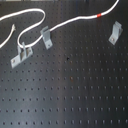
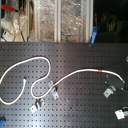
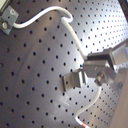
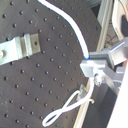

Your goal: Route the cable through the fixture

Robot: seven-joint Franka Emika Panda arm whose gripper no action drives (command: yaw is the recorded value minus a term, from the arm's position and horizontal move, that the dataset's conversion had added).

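Observation:
The cable (image 1: 65, 23) is a long white cord that loops across the black pegboard, with a red tape band (image 1: 100, 15) near the first exterior view's upper right. It also shows in the second exterior view (image 2: 75, 74). The fixture (image 1: 115, 32), a slim leaning grey clip, stands below the band and apart from the cord; it also shows in the second exterior view (image 2: 107, 92). In both wrist views my gripper (image 3: 102, 70) (image 4: 96, 70) looks shut on the cable (image 4: 70, 27), beside a grey clip (image 3: 75, 79). The gripper is out of the first exterior view.
A squat bent clip (image 1: 45, 36) and a long flat two-post bracket (image 1: 20, 54) stand on the first exterior view's left, inside the cable's loop area. The pegboard (image 1: 70, 95) fills the scene. Shelves with clutter (image 2: 60, 20) stand behind the board.

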